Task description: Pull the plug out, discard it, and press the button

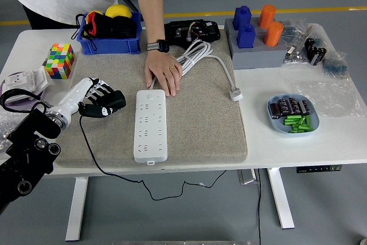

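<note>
The white power strip (151, 124) lies lengthwise on the grey mat (200, 113), with no plug in its sockets. My left hand (104, 102) hovers over the mat's left part, well left of the strip, shut on a black plug (109, 105). The plug's thin black cable (92, 153) runs down from the hand and over the table's near edge. A person's hand (163, 76) rests flat on the mat, fingertips at the strip's far end.
A coiled white cable (192, 55) lies on the mat's far side, its plug (235, 94) on the table. A blue bin (109, 41), a colour cube (59, 60), a grey stand with blue and orange blocks (255, 44) and a blue dish of batteries (292, 114) surround the mat.
</note>
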Action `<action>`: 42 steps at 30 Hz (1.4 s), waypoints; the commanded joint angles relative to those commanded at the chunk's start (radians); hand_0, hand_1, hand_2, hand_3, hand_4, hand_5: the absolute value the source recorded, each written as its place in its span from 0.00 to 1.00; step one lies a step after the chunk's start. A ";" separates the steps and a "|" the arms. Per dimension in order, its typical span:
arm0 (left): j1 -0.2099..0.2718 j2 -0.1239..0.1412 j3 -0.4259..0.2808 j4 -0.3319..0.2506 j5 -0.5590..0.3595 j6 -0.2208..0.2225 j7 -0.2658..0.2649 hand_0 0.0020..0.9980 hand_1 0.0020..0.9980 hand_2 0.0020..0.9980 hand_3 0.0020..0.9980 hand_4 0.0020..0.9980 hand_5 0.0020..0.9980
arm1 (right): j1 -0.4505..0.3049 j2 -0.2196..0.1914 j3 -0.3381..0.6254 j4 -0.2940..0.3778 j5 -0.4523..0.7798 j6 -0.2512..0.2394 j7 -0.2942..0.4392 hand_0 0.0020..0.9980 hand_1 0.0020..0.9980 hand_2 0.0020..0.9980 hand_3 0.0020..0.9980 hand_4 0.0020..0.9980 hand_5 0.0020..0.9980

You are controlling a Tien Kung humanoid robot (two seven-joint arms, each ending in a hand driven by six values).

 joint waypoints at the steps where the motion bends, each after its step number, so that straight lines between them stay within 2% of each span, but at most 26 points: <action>1: 0.001 0.000 0.001 0.002 -0.005 -0.003 -0.001 0.60 0.65 0.68 0.73 0.81 0.00 | 0.000 0.000 0.001 0.000 -0.001 0.000 0.000 0.73 0.68 0.66 0.65 0.75 0.60; 5: 0.003 -0.002 0.005 0.008 -0.022 -0.017 0.003 0.60 0.65 0.68 0.73 0.81 0.00 | -0.002 0.003 0.003 -0.001 -0.002 0.001 -0.001 0.73 0.68 0.66 0.65 0.75 0.60; 6: 0.004 -0.001 0.007 0.007 -0.023 -0.019 0.003 0.74 0.78 0.86 0.86 0.93 0.00 | -0.002 0.003 0.004 0.000 -0.002 0.001 -0.001 0.73 0.68 0.66 0.65 0.75 0.60; 11: 0.009 -0.002 0.001 -0.009 -0.015 -0.016 -0.004 0.74 0.78 0.86 0.86 0.93 0.00 | -0.004 0.005 0.009 0.000 -0.003 0.000 0.000 0.73 0.68 0.66 0.65 0.75 0.60; 12: 0.009 -0.002 -0.002 -0.014 -0.011 -0.015 -0.003 0.76 0.83 0.92 0.89 0.94 0.00 | -0.005 0.005 0.009 0.000 -0.003 0.000 -0.001 0.73 0.68 0.66 0.65 0.75 0.60; 16: 0.012 0.001 -0.011 -0.056 -0.008 -0.008 -0.004 0.76 0.83 0.92 0.89 0.94 0.00 | -0.005 0.006 0.012 0.000 -0.003 0.000 0.000 0.73 0.68 0.66 0.65 0.75 0.60; 17: 0.011 0.003 -0.008 -0.081 -0.015 -0.002 -0.005 0.76 0.83 0.92 0.89 0.94 0.00 | -0.005 0.007 0.013 0.000 -0.003 0.000 0.000 0.73 0.68 0.66 0.65 0.75 0.60; 18: 0.009 0.005 -0.006 -0.098 -0.019 0.001 -0.007 0.75 0.77 0.80 0.85 0.92 0.00 | -0.005 0.007 0.013 0.000 -0.002 0.000 0.000 0.73 0.68 0.66 0.65 0.75 0.60; 23: -0.014 0.012 0.046 -0.185 -0.047 0.004 -0.006 0.75 0.77 0.80 0.85 0.92 0.00 | -0.004 0.009 0.017 0.000 -0.003 0.000 0.000 0.73 0.68 0.66 0.65 0.75 0.60; 24: -0.025 0.012 0.063 -0.193 -0.058 -0.002 -0.002 0.44 0.51 0.46 0.72 0.75 0.00 | -0.004 0.009 0.018 0.000 -0.003 0.000 0.000 0.73 0.68 0.66 0.65 0.75 0.60; 27: -0.055 0.008 0.106 -0.189 -0.093 -0.014 0.010 0.44 0.51 0.46 0.72 0.75 0.00 | -0.003 0.009 0.018 0.000 -0.003 0.000 0.000 0.73 0.68 0.66 0.65 0.75 0.60; 29: -0.083 0.001 0.140 -0.164 -0.116 -0.030 0.034 0.44 0.51 0.46 0.72 0.75 0.00 | -0.002 0.009 0.019 0.001 -0.003 0.000 0.000 0.73 0.68 0.66 0.65 0.75 0.60; 30: -0.089 0.000 0.148 -0.158 -0.121 -0.033 0.039 0.21 0.28 0.30 0.66 0.39 0.00 | -0.002 0.009 0.019 0.001 -0.003 0.000 0.000 0.73 0.68 0.66 0.65 0.75 0.60; 35: -0.134 -0.003 0.205 -0.115 -0.151 -0.052 0.071 0.21 0.28 0.30 0.66 0.39 0.00 | -0.003 0.009 0.020 -0.001 -0.002 0.000 0.000 0.73 0.68 0.66 0.65 0.75 0.60; 36: -0.143 -0.004 0.214 -0.107 -0.147 -0.054 0.078 0.06 0.09 0.13 0.63 0.14 0.00 | -0.003 0.009 0.019 -0.002 -0.002 0.000 0.000 0.73 0.68 0.66 0.65 0.75 0.60; 41: -0.176 -0.005 0.243 -0.085 -0.146 -0.079 0.126 0.06 0.09 0.13 0.63 0.14 0.00 | -0.003 0.011 0.020 -0.002 -0.002 -0.001 0.000 0.73 0.68 0.66 0.65 0.75 0.60; 42: -0.182 -0.005 0.250 -0.081 -0.157 -0.084 0.137 0.02 0.02 0.09 0.63 0.00 0.00 | -0.003 0.011 0.020 -0.001 -0.001 0.000 0.000 0.73 0.68 0.66 0.65 0.75 0.60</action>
